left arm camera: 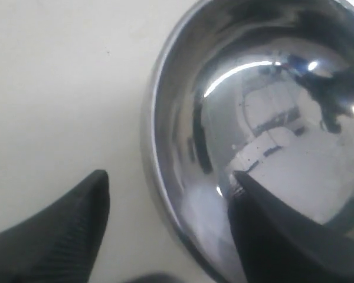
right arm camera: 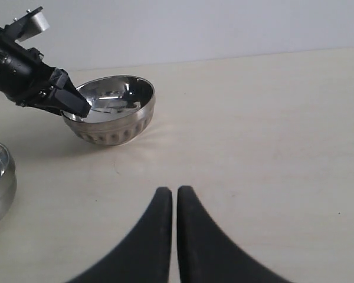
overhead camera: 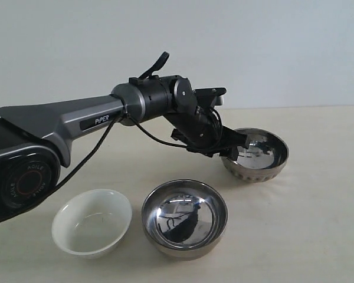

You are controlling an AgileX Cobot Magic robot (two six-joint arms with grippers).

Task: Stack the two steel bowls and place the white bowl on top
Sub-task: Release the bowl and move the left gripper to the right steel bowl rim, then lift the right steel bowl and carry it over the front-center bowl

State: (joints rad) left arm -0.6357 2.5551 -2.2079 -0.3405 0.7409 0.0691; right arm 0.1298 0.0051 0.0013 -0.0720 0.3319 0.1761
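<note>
Foreground: white bowl (overhead camera: 92,221) and smooth steel bowl (overhead camera: 184,218) stand side by side on the table (overhead camera: 318,224), just apart, both upright. Behind, at right: ribbed steel bowl (overhead camera: 256,154). The left gripper (left arm camera: 169,175) straddles its rim, jaws wide apart, one finger inside and one outside, clamping nothing. The right gripper (right arm camera: 174,191), well apart from the bowls, has its jaws pressed together, empty.

left jaws apart (outstretched), right jaws together
</note>
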